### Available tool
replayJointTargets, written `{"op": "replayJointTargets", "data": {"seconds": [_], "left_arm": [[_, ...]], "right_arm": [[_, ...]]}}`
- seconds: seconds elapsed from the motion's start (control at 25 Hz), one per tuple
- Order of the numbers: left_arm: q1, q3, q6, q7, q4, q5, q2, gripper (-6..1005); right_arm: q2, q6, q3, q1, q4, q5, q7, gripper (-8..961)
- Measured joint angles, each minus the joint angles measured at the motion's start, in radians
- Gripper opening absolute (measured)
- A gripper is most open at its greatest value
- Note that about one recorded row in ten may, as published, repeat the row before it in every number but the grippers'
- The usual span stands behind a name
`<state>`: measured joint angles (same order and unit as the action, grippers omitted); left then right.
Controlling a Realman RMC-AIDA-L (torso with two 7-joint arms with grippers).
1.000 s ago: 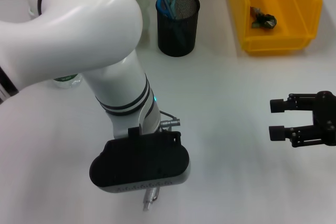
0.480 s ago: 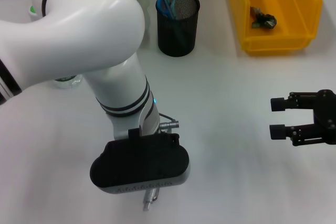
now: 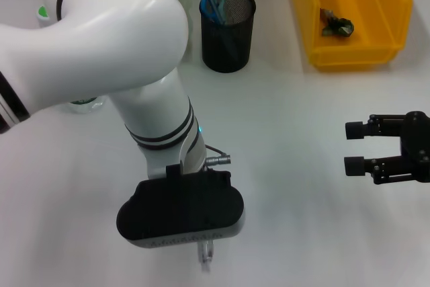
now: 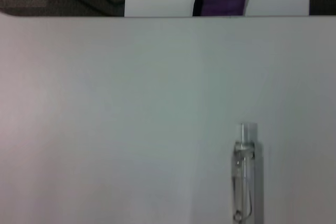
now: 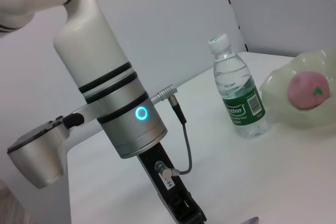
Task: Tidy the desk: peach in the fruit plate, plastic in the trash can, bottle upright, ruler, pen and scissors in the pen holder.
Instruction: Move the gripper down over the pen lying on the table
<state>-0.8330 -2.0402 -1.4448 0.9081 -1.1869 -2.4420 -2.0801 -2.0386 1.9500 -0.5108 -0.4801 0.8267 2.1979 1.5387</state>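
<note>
- Near the front edge of the white desk (image 3: 289, 132), you have the left gripper (image 3: 201, 205) low over the surface, its black wrist housing hiding the fingers from the head camera; you cannot tell whether they are apart or together.
- A clear pen (image 3: 205, 259) pokes out from under that housing in the head view. In the left wrist view the pen (image 4: 245, 174) appears as a transparent barrel with a clip, against the bare desk; whether it is gripped or just lying there you cannot tell.
- Over on your right side, the right gripper (image 3: 355, 147) hovers above the desk well apart from everything, its two black fingertips (image 3: 354, 130) spread apart with nothing between them.
- At the back of the desk, the black mesh pen holder (image 3: 228, 29) stands upright with light blue scissor handles (image 3: 213, 1) sticking out of it.
- To the right of the holder sits the yellow bin (image 3: 352, 15), with a small dark crumpled scrap (image 3: 336, 25) lying inside it.
- The right wrist view shows the water bottle (image 5: 237, 95) standing upright with its cap on and a green label, just beside the pale fruit plate (image 5: 304, 98).
- The pink peach (image 5: 307, 88) rests in that plate.
</note>
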Motion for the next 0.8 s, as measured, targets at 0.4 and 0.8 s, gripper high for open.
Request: {"op": "replayJointTargets", "data": {"seconds": [0.4,0.8], "left_arm": [[-0.016,-0.008,-0.002,0.017,0.017,0.011,0.000,94],[-0.026,-0.020,0.003,0.054,0.002,0.009,0.000,54]], "right_arm": [[0.000,0.007,0.000,0.001,0.009,-0.011,-0.001,802],[0.000,0.009,0.000,0.003,0.013,-0.011,-0.001,802]]}}
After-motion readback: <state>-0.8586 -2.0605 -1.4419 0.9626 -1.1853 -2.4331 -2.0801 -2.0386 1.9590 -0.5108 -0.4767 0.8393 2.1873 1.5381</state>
